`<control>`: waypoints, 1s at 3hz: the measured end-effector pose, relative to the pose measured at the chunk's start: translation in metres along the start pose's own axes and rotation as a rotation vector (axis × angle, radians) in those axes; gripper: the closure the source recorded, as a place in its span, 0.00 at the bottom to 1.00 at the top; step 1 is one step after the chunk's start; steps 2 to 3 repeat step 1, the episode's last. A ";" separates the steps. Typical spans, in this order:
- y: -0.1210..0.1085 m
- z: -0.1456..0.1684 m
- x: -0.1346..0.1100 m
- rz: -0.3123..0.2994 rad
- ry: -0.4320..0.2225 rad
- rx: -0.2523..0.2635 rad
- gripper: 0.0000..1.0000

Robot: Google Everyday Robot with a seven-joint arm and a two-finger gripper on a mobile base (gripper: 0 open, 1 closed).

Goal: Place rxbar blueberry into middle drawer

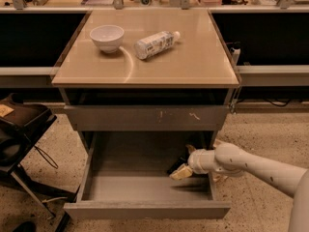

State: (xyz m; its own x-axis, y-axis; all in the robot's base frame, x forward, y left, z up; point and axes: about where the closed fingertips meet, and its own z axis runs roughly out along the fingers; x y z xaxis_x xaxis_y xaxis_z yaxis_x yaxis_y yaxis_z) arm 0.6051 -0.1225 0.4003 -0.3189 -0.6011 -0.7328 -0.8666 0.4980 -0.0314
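Observation:
The middle drawer (145, 208) is pulled wide open below the cabinet top, and its grey floor shows. My gripper (180, 168) reaches in from the right, over the right part of the drawer floor and a little above it. It is open by the rxbar blueberry (175, 165), which shows only as a small dark shape beside the pale fingers (182, 173). The wrapper's print cannot be made out. My white arm (251, 166) crosses the drawer's right side wall.
A white bowl (106, 36) and a white plastic bottle (154, 43) lying on its side are on the tan cabinet top (193, 62). The scratched drawer front (145, 118) above is closed. A black chair (19, 129) stands to the left on the speckled floor.

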 end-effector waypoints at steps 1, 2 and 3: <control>0.000 0.000 0.000 0.000 0.000 0.000 0.00; 0.000 0.000 0.000 0.000 0.000 0.000 0.00; 0.000 0.000 0.000 0.000 0.000 0.000 0.00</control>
